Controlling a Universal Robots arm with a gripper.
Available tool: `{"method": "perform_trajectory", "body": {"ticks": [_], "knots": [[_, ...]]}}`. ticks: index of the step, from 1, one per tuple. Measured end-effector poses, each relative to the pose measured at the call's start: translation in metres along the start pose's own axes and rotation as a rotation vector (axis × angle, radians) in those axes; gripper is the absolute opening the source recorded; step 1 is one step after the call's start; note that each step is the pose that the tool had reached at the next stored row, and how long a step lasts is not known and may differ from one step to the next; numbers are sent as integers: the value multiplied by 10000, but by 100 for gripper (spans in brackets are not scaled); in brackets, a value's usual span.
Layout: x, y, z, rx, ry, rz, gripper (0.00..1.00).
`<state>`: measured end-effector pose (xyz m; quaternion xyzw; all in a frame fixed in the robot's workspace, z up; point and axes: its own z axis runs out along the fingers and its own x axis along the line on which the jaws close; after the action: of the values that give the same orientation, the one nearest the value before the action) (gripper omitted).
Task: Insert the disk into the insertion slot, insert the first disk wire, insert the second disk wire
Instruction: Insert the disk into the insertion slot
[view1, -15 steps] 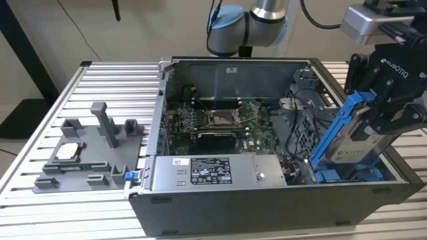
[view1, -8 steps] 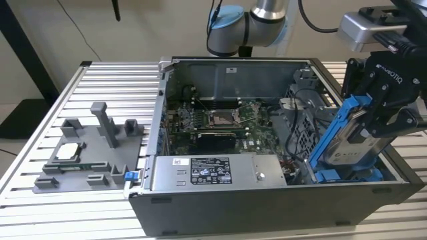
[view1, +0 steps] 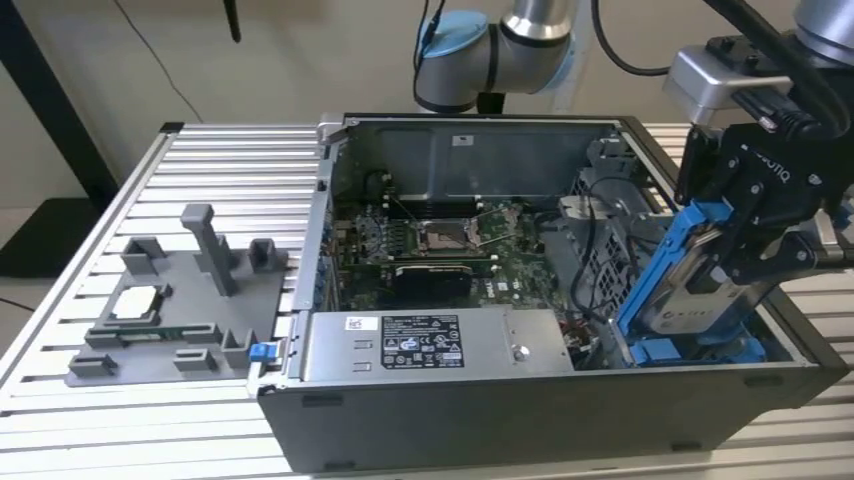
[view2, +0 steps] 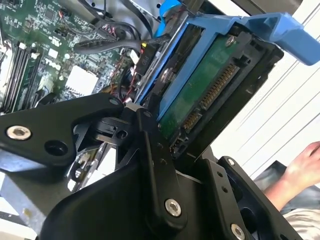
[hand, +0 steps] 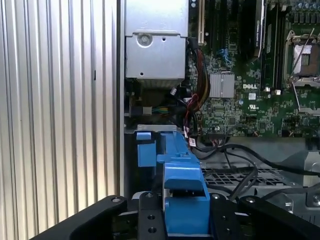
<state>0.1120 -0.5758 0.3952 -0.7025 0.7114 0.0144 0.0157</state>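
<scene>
My gripper (view1: 737, 262) is shut on the disk (view1: 683, 300), a silver-grey drive in a bright blue carrier. It holds the disk tilted steeply over the front corner of the open computer case, at the exterior view's right. The disk's lower end reaches down to the insertion slot (view1: 707, 350), whose blue rails show under it. In the second wrist view the disk's green circuit-board underside (view2: 200, 95) and connector edge sit between the black fingers (view2: 147, 135). In the first wrist view the blue carrier (hand: 184, 197) stands between the finger links, with a blue tab of the insertion slot (hand: 145, 150) just beyond.
A grey labelled power supply (view1: 427, 342) lies along the case front, with the motherboard (view1: 427, 240) behind it. Black cables (hand: 235, 155) cross a perforated cage (hand: 240, 177) beside the slot. A grey fixture (view1: 174, 310) sits on the slatted table. A person's hand (view2: 306, 165) is close by.
</scene>
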Motion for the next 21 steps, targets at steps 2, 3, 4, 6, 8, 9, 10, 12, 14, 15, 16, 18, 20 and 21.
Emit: {"method": "perform_trajectory", "body": {"ticks": [2,3,4,6,8,9,10,12,14,15,16,18,20,21], "knots": [[0,0,26,-1,-35,-21,0],[1,1,35,-2,-38,-31,0],[0,0,38,-2,-40,-39,0],[0,0,38,-3,-42,-42,100],[1,0,39,-2,-44,-42,100],[1,-1,39,-2,-47,-42,100],[0,0,38,-2,-53,-42,100],[0,0,35,-1,-64,-42,100],[-7,0,31,42,-76,-44,100],[-11,0,28,105,-92,-47,100],[-14,0,27,180,-112,-50,100],[-23,0,27,438,-149,-66,100],[-39,0,27,724,-166,-83,100],[-56,1,28,833,-183,-88,100]]}}
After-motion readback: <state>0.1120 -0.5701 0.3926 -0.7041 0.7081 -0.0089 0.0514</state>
